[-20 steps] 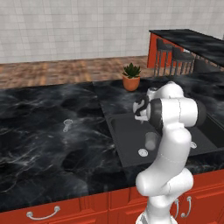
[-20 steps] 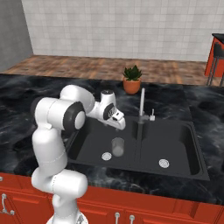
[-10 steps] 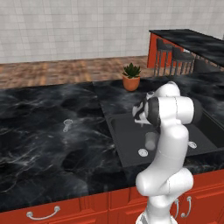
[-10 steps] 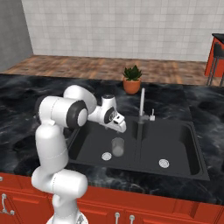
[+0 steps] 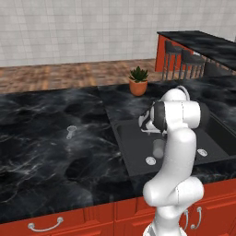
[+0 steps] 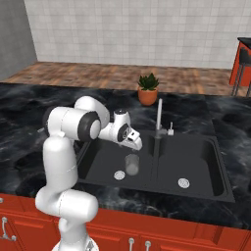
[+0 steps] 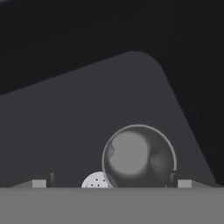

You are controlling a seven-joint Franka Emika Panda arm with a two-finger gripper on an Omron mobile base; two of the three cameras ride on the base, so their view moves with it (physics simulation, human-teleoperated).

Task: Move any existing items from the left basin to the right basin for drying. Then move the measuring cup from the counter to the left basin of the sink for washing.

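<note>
A clear glass (image 6: 131, 164) stands upright on the floor of the left basin (image 6: 105, 157) of the sink, just beside the round drain (image 6: 119, 174) and close to the divider that parts it from the right basin (image 6: 196, 162); from above its round mouth (image 7: 139, 156) shows, with the pale drain (image 7: 95, 180) at its side. The measuring cup (image 5: 71, 131) is small, clear and short-handled, and lies on the dark marbled worktop (image 5: 41, 152), well apart from the sink on its left. The right basin holds its own drain (image 6: 183, 183).
</note>
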